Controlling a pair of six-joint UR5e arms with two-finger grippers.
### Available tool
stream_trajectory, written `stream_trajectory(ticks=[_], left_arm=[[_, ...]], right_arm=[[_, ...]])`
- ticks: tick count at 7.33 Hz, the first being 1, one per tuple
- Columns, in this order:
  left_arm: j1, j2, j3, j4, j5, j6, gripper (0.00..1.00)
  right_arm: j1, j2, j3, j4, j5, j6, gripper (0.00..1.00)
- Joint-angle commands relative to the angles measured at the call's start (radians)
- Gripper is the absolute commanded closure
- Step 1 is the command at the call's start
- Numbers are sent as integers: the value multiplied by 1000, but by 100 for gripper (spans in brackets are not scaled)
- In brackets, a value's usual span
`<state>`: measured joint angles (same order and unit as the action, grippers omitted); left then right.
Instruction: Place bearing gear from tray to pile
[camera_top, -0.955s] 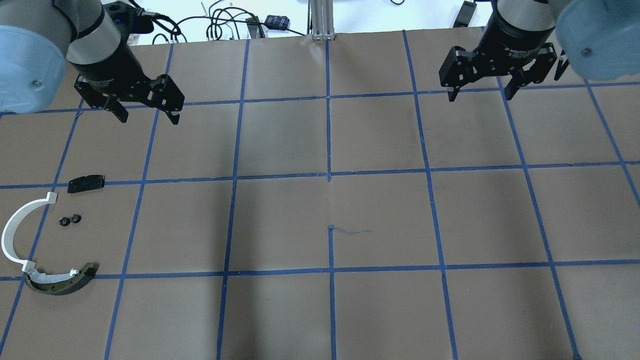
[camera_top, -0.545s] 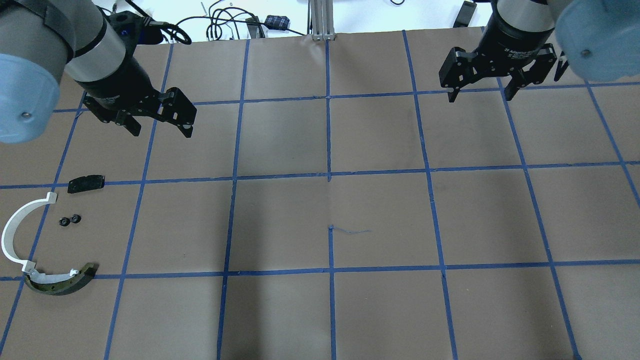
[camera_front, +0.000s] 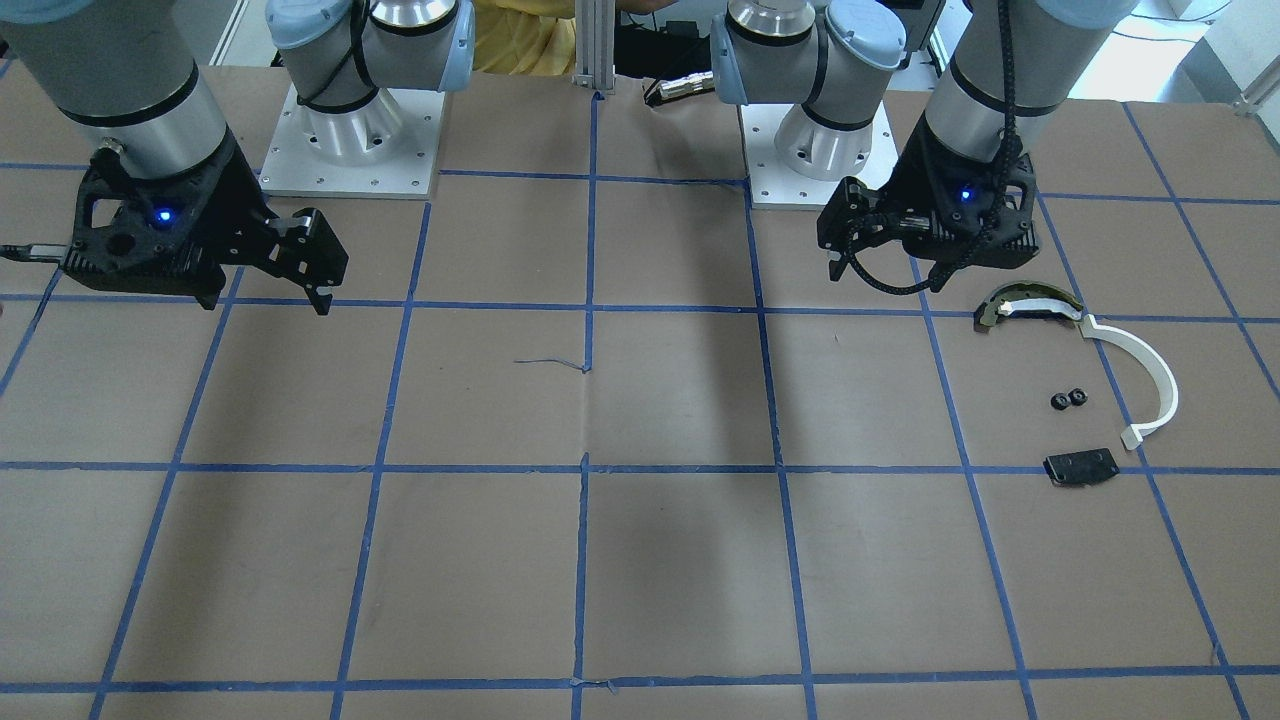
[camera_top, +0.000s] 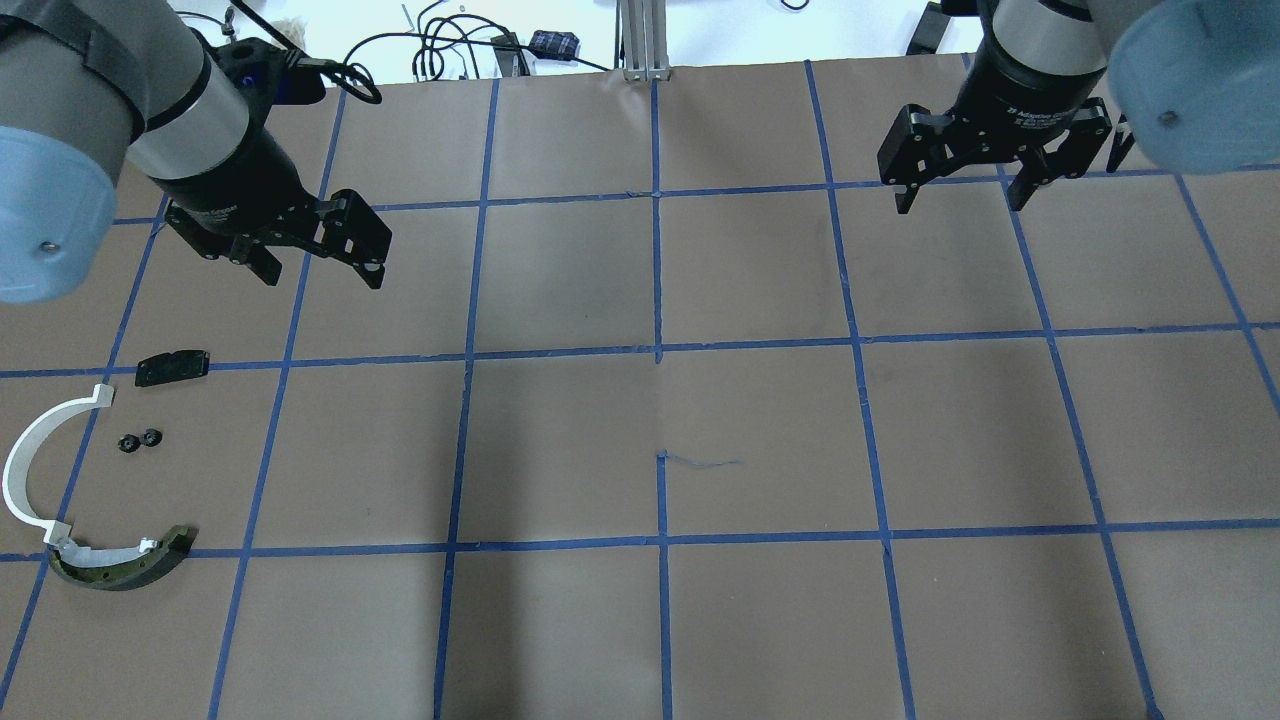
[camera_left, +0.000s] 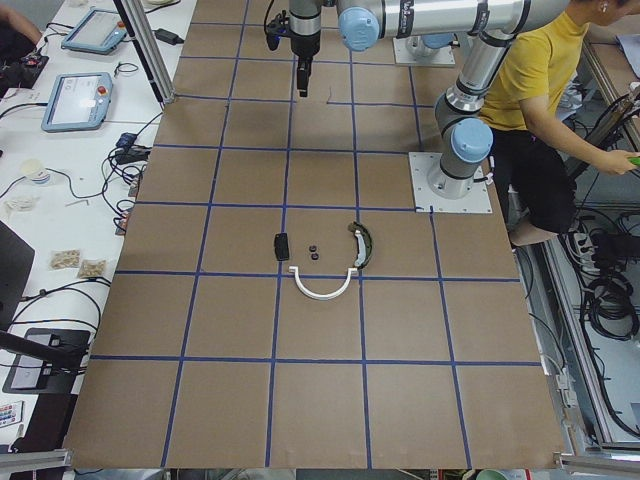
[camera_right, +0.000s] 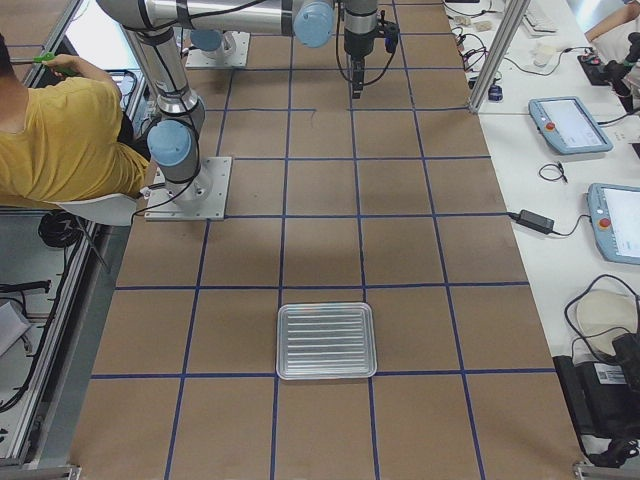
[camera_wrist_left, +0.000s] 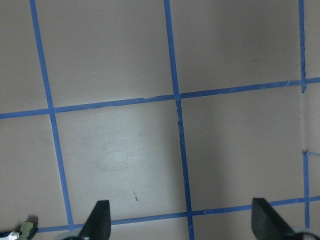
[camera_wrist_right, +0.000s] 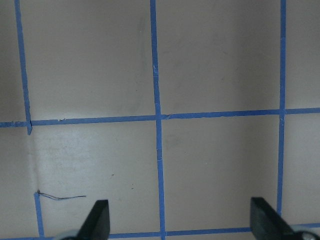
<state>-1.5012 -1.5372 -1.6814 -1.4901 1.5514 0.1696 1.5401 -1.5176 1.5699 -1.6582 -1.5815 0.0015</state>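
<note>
Your two small gears (camera_top: 140, 440) lay in the pile (camera_top: 120, 572), inside the curve of the strip (camera_top: 22, 450) and near the block (camera_top: 173, 366). The tray (camera_right: 326, 341) looked bare. The left gripper (camera_top: 322, 278) and right gripper (camera_top: 960, 205) hung spread and empty. Had you swept the left one low over the pile, it could have scattered those light gears.

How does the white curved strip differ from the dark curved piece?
The white curved strip is thin and the longer arc; the dark curved piece is thicker, dark-and-tan and shorter. The strip bulges to the robot's left, the dark piece toward the robot's side. Both lie flat, ends apparently touching.
</note>
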Motion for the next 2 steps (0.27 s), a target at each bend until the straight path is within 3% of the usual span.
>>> stream_trajectory(ticks=[1,2], left_arm=[[7,0,-3,2,-2,1,0],[7,0,-3,1,-1,1,0]], right_arm=[[0,-1,2,0,-2,0,0],[0,-3,2,0,0,0,0]])
